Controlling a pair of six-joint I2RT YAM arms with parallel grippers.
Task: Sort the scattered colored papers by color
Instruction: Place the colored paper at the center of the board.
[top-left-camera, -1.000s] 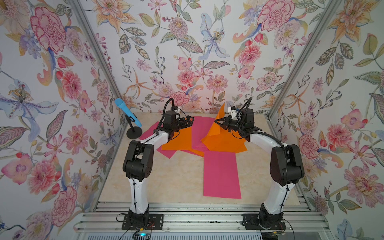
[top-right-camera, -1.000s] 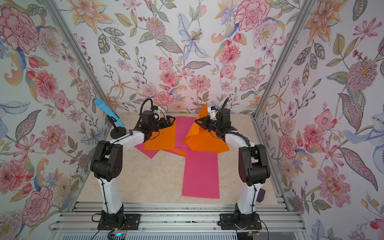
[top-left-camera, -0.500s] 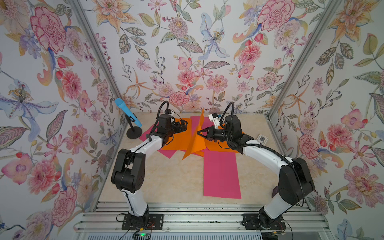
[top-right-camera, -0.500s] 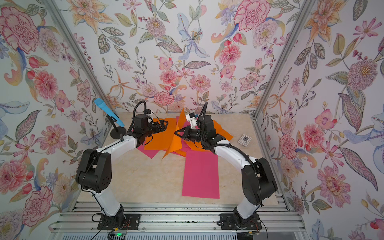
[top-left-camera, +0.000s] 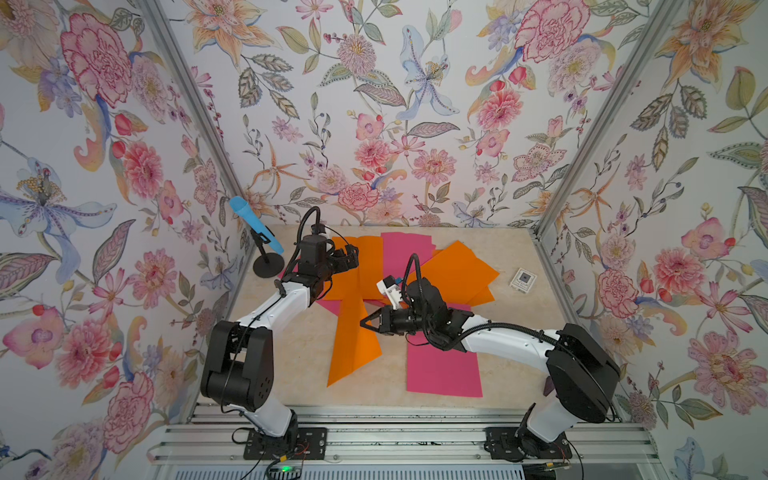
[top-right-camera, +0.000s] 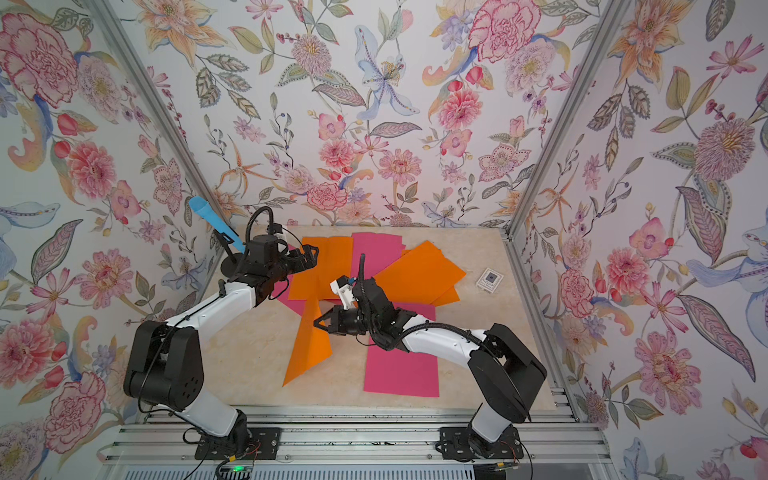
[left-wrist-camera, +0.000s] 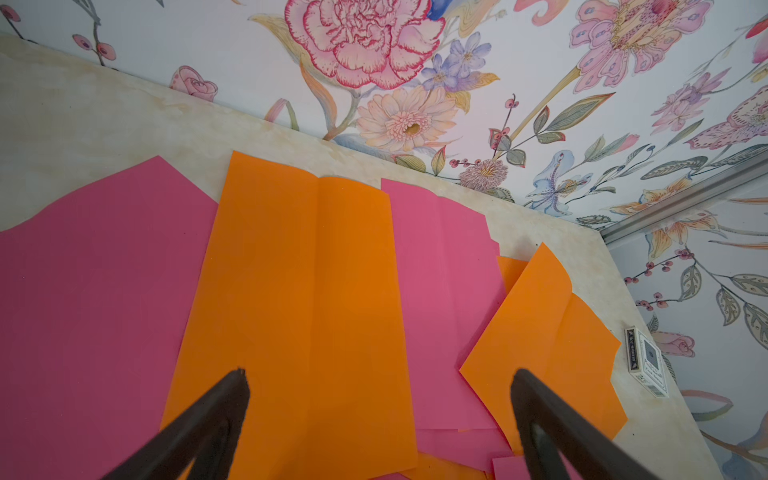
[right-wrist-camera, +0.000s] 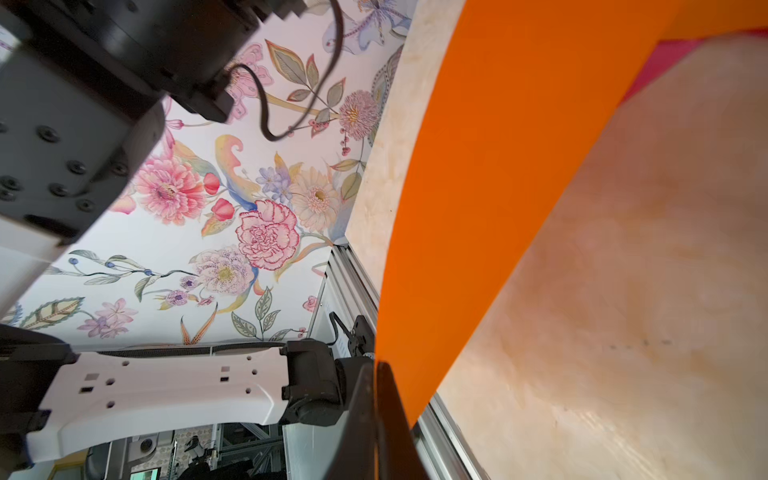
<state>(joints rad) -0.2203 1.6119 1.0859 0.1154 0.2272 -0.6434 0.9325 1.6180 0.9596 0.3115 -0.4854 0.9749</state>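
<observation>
at the far left of the table (top-left-camera: 303, 365), a blue microphone (top-left-camera: 255, 230) stands against the wall, clear of the work. beside it the left gripper (top-left-camera: 350, 257) hovers over the back pile, jaws wide apart, nothing between them. the left wrist view shows both fingers above a flat orange sheet (left-wrist-camera: 299, 291), which overlaps a side pink sheet (left-wrist-camera: 83, 311) on one side and a back pink sheet (left-wrist-camera: 440, 291) on the other. judgement: it is posted there to pin or take that orange sheet next.

toward the centre, a second orange sheet (top-left-camera: 353, 340) slants from the pile toward the front edge, part of it raised off the table. the right gripper (top-left-camera: 365, 324) has its jaws pressed together on the sheet's edge. the right wrist view shows the paper running into the closed fingertips. judgement: the edge pinch suits paper too thin to take flat, and the pull is meant to separate this sheet from the pinks.

further right, a front pink sheet (top-left-camera: 442, 365) lies flat, partly under the right arm. behind it, two overlapping orange sheets (top-left-camera: 461, 272) lie at an angle. at the far right a small white box (top-left-camera: 523, 280) sits apart, no part of the sort.

colours are mixed; sorting is judged early.
</observation>
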